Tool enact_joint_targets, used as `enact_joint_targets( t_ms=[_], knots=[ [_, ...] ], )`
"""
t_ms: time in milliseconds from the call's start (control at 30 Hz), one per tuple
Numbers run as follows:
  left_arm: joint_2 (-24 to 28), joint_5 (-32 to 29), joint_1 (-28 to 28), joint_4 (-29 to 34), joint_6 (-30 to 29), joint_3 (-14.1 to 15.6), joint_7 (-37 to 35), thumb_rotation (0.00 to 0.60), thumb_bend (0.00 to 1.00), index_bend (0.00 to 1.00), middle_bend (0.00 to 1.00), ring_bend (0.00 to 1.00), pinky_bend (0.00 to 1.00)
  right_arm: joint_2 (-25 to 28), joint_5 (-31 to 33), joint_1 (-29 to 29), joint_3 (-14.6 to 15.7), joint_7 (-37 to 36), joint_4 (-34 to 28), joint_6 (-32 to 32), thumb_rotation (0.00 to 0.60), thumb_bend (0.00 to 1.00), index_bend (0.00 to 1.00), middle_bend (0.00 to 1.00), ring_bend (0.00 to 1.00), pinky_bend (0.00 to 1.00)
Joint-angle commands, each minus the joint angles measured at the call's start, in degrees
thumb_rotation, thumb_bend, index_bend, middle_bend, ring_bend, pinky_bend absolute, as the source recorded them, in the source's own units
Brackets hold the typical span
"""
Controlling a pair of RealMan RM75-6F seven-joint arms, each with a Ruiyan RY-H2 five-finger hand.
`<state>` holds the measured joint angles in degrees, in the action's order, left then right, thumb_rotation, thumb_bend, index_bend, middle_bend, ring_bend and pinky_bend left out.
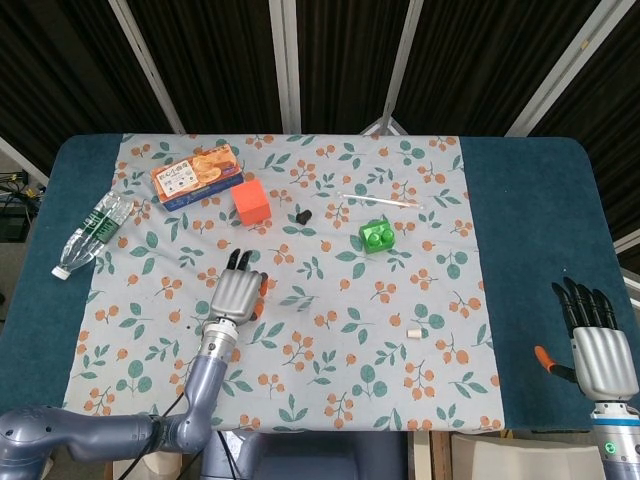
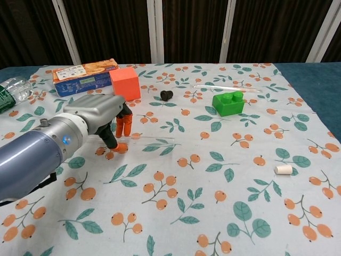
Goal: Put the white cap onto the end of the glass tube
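My left hand (image 1: 237,294) (image 2: 98,118) pinches a clear glass tube (image 2: 152,140) near one end and holds it level, just above the flowered cloth. The tube (image 1: 297,297) points to the right of that hand, its free end bare. The small white cap (image 1: 412,333) (image 2: 283,169) lies on its side on the cloth, well to the right of the tube. My right hand (image 1: 598,345) is at the lower right over the blue cloth, fingers straight and apart, holding nothing. The chest view does not show it.
At the back stand an orange cube (image 1: 252,201) (image 2: 125,84), a cracker box (image 1: 196,175), a black stopper (image 1: 304,215) (image 2: 167,95), a green brick (image 1: 376,236) (image 2: 229,102) and a thin clear rod (image 1: 380,200). A plastic bottle (image 1: 92,233) lies far left.
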<state>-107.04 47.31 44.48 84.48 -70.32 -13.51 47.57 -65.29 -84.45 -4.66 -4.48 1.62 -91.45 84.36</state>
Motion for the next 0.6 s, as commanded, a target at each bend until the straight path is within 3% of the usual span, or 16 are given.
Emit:
enact_joint_targets(
  t_ms=[33, 467, 600],
  knots=[
    [0.99, 1.81, -0.23, 0.37, 0.04, 0.09, -1.69, 0.600, 0.69, 0.60, 0.53, 0.09, 0.00, 0.02, 0.00, 0.01, 0.01, 0.10, -0.01, 0.02, 0.600, 0.28, 0.00, 0.00, 0.00, 0.00],
    [7.85, 8.56, -3.99, 3.90, -1.13, -1.03, -14.09, 0.600, 0.69, 0.60, 0.53, 0.09, 0.00, 0.70, 0.34, -1.58, -1.12, 3.54, -3.20, -1.21, 0.600, 0.28, 0.00, 0.00, 0.00, 0.00],
    [10.60, 9.17, -5.44, 5.64, -1.42, -1.66, -17.30, 0.600, 0.69, 0.60, 0.53, 0.09, 0.00, 1.14, 1.11, -3.75, -1.87, 5.45, -4.49, -4.30, 0.600, 0.28, 0.08, 0.00, 0.00, 0.00]
  ],
)
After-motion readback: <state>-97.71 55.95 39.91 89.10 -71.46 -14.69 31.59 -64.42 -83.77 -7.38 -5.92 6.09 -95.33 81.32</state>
